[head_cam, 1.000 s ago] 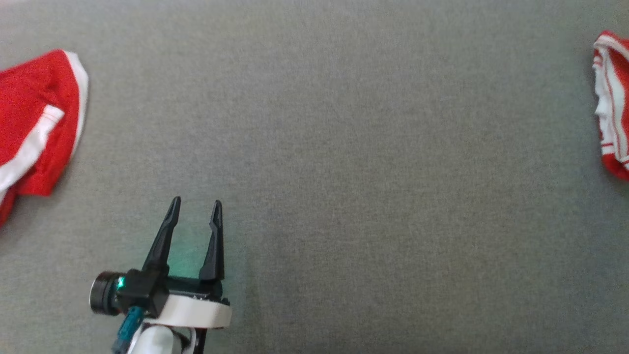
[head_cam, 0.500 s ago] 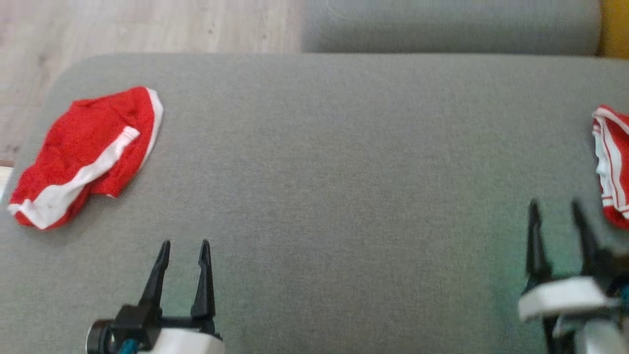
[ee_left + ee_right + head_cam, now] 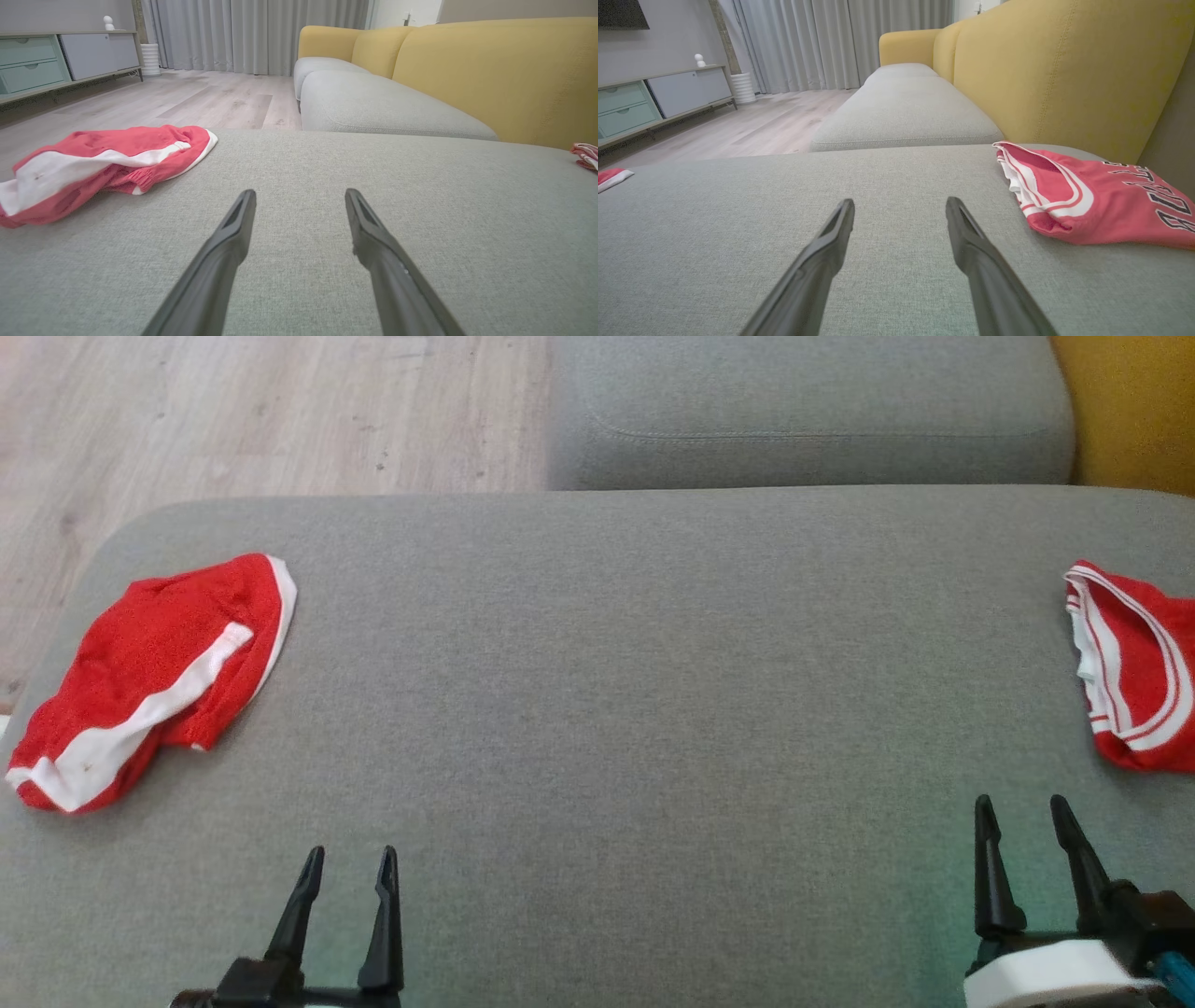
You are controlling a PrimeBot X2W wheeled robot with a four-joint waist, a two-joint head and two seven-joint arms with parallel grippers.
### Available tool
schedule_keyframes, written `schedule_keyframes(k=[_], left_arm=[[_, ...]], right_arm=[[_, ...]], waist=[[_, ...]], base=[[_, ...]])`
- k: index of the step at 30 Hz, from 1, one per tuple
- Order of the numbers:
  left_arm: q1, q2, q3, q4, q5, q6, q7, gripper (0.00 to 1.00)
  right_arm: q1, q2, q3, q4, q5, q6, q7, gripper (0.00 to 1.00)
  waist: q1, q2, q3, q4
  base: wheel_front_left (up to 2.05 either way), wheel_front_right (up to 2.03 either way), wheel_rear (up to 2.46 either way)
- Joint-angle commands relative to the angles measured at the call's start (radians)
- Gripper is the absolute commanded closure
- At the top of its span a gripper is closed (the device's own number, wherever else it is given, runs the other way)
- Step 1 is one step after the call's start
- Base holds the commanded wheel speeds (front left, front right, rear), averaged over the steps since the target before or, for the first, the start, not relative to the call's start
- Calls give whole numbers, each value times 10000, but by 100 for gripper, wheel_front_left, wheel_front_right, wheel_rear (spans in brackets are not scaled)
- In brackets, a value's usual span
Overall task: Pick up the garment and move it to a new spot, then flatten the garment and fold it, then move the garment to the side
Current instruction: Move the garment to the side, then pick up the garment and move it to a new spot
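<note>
Left tool (image 3: 353, 851) and right tool (image 3: 1019, 801) gape wide, empty, over the coarse-woven grey cushion (image 3: 635, 691); the rumpled red shorts (image 3: 159, 663) and the striped jersey (image 3: 1134, 681) lie well apart.

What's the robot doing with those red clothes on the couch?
Nothing is being held right now. The robot's left gripper and right gripper are both open over the grey cushion, touching no clothes. Rumpled red shorts lie off to its left, and a red jersey lies off to its right. Its job is to pick up, flatten and fold a garment, and it has not grabbed one yet.
</note>
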Motion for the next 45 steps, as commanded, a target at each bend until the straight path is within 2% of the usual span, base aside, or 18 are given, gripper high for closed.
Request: schedule_keyframes(k=[1,8,13,16,23,28,32,36,39,43,45], left_arm=[[-470,-12,355,-300,37,-73,-82,0],[-466,-12,336,-229,50,-122,-82,0],[-519,-12,265,-265,49,-112,-82,0],[-621,-12,139,-288,21,-98,-82,0],[-416,-12,248,-317,-134,60,-82,0],[-38,-12,696,-457,-348,182,-82,0],[-303,-12,1081,-688,-571,119,-82,0],[-1450,196,1581,-636,-677,-124,-82,0],[-2972,625,1769,19,-1025,-330,-49,0],[-5690,1475,1483,1421,-1252,-492,880,0],[-7078,1649,1530,2359,-1514,-512,1284,0]], right_arm=[[-203,-77,289,-322,42,69,-119,0],[-158,-75,322,-342,69,69,-119,0],[-87,-75,352,-467,155,69,-119,0],[-98,-75,398,-558,201,69,-119,0],[-173,-74,713,-596,180,69,-120,0],[-431,-74,931,-575,-11,69,-120,0],[-680,-74,1043,-591,-209,69,-120,0],[-1258,-74,1115,-759,-722,69,-120,0],[-1906,-288,1103,-984,-1011,69,-120,0],[-2509,-1124,966,-1229,-1271,69,-102,0],[-2659,-1515,786,-1427,-1314,69,-1,0]], waist=[[0,-1,-27,-119],[0,-1,-67,-161],[0,-1,-50,287],[0,-1,-28,927],[0,-1,-126,2895],[0,-1,3,3560],[0,-1,467,3465],[0,-1,1647,2892],[0,-1,2910,2424],[0,-1,4407,2191],[0,-1,4951,2181]], base=[[0,0,0],[0,0,0],[0,0,0],[0,0,0],[0,0,0],[0,0,0],[0,0,0],[0,0,0],[0,0,0],[0,0,0],[0,0,0]])
